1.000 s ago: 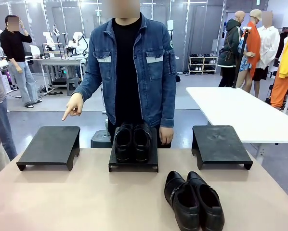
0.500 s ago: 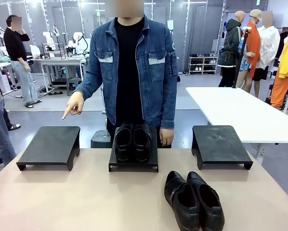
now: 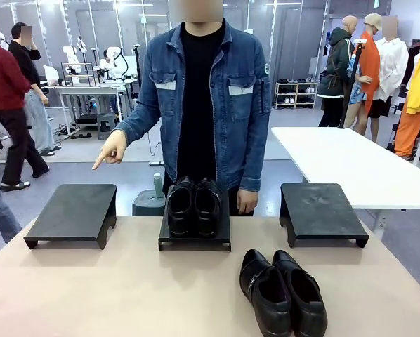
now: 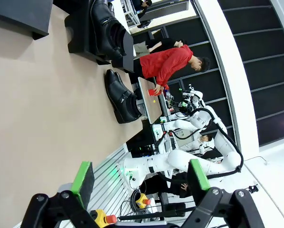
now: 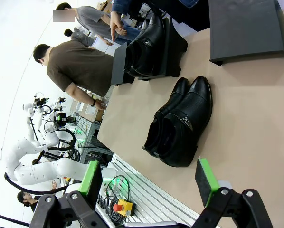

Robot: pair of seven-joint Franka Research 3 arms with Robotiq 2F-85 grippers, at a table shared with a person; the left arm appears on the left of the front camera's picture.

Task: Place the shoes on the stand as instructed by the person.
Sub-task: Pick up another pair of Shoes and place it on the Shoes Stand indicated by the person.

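Observation:
One pair of black shoes (image 3: 194,206) stands on the middle black stand (image 3: 194,236). A second pair of black shoes (image 3: 283,291) rests on the tan table near its front right, also seen as the pair of shoes (image 5: 179,122) and the pair (image 4: 120,96) in the wrist views. The person (image 3: 206,98) in a denim jacket stands behind the table, a hand (image 3: 110,149) pointing down at the left stand (image 3: 75,211). My left gripper (image 4: 139,178) is open above the table's edge. My right gripper (image 5: 149,181) is open, short of the loose pair.
A third black stand (image 3: 321,210) sits at the right. A white table (image 3: 350,161) stands behind on the right. Other people stand at the far left. A grey stool stands behind and to the left of the middle stand.
The person has shifted slightly to the right with the pointing hand still held over the left stand. A person in a red sweater has walked into the far left background. The shoes are unmoved.

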